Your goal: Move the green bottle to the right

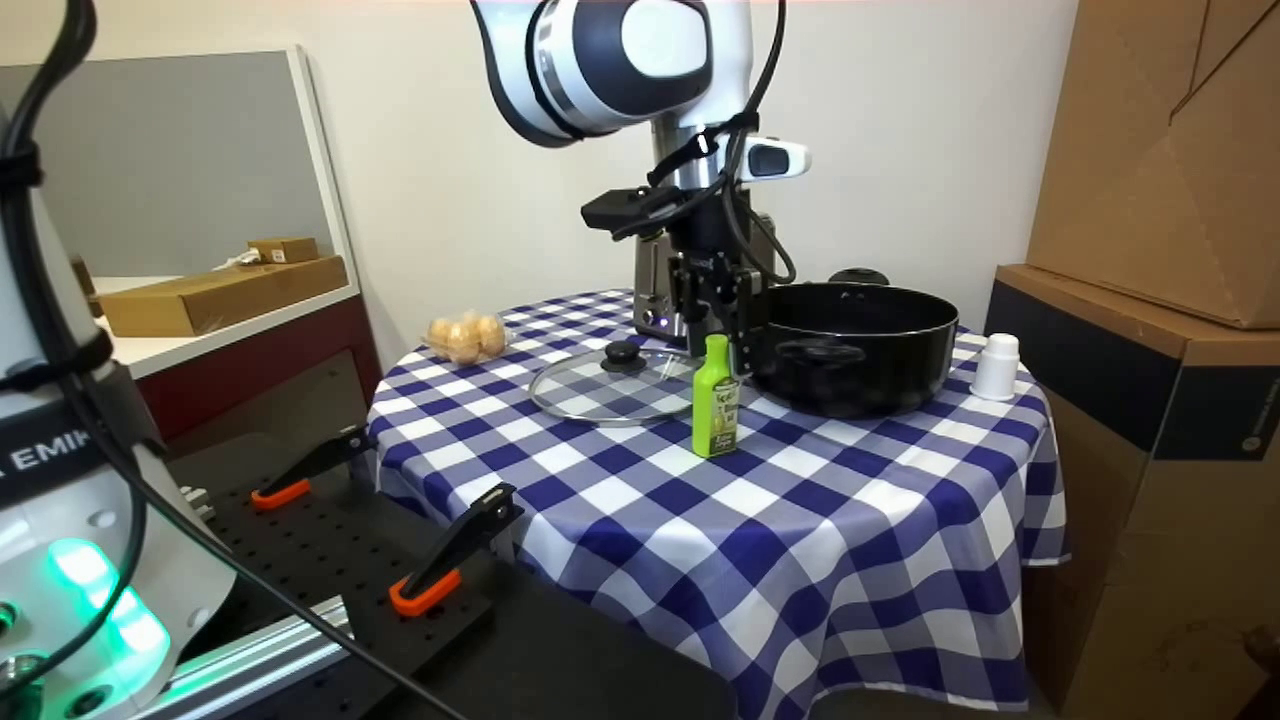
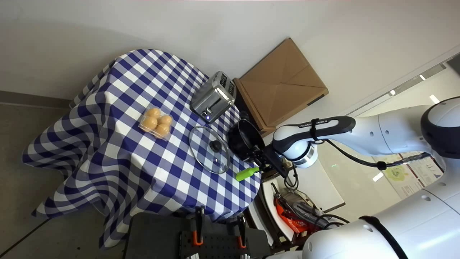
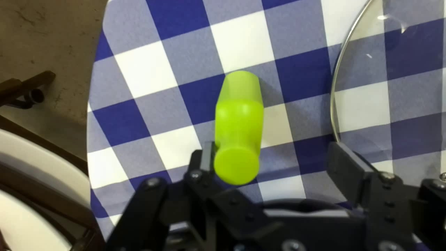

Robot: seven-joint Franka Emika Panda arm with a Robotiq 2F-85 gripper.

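Far left in an exterior view, brown boxes [image 1: 250, 290] lie on a white counter [image 1: 150, 355], a pale wall [image 1: 430, 180] behind. The middle belongs to a round table [image 1: 590, 490], dressed in blue and white checks that hang in folds toward the lower right. On it, left to right, I see a clear pack of tan balls [image 1: 464, 338], a glass lid [image 1: 615, 392], a toaster [image 1: 654, 285], partly hidden, the green bottle [image 1: 715, 410], a black pot [image 1: 880, 360] and white cups [image 1: 996, 370]. Big cartons [image 1: 1120, 190] fill the right edge.

The bottle stands upright on the checks, just right of centre, near the lid and the pot. My pincer [image 3: 275, 158] is spread: in the wrist view the bottle's top shows close by the finger at the left of the frame, and a wide gap runs across to the finger at the right. Whether I touch the bottle, I cannot tell.

The cups turn up in an exterior view alone. In an exterior view I get more of the toaster [image 2: 214, 99], at upper centre, and a red and grey heap [image 2: 300, 212] at lower right, too jumbled to make out. The wrist view gives me brownish floor [image 3: 62, 28] at its upper left and a slice of the lid at its upper right.
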